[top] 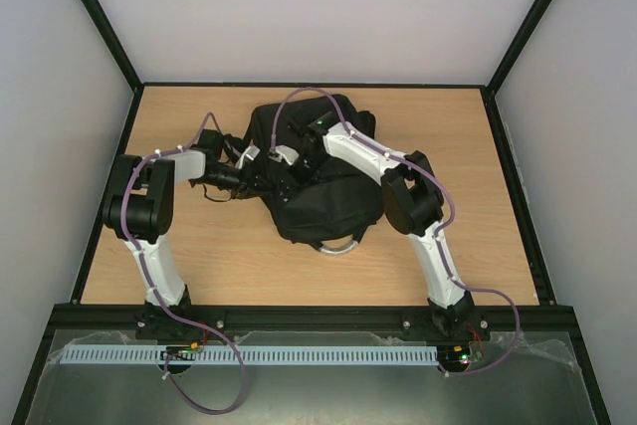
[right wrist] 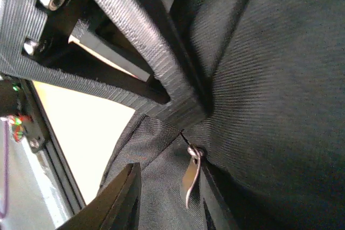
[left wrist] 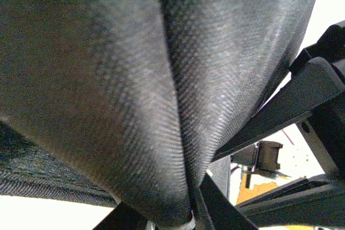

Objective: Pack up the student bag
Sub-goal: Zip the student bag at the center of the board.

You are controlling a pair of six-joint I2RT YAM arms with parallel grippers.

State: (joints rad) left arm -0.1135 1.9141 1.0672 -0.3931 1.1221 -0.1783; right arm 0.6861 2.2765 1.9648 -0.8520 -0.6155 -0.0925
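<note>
Fabric of student bag point(top: 323, 201) tight in left end effector point(left wrist: 172, 216); right end effector point(right wrist: 161, 141) slightly open.

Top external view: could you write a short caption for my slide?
Left arm and right arm converge on a black backpack on a wooden table.

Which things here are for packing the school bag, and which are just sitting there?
For the job:
student bag
left gripper
right gripper
zip pull on the bag

Just there:
wooden table
black rail that the arms are bolted to
</note>
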